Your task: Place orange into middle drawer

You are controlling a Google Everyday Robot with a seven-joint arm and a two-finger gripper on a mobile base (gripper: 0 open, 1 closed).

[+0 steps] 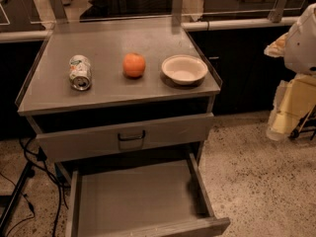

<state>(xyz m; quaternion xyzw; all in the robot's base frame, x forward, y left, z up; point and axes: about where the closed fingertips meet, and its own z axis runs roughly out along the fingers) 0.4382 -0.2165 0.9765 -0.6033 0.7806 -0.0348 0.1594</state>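
The orange (134, 64) is sat on the cabinet top (123, 94), between a tipped-over drink can (80, 72) and a cream bowl (184, 69). The middle drawer (136, 201) is pulled wide open below. The gripper (279, 44) is seen at the right edge, well apart; it is open.

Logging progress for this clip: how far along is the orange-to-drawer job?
Done: the middle drawer stands open. In hand: nothing; the gripper is open at the right edge. Left: the orange sits on the cabinet top between can and bowl, not yet picked up.
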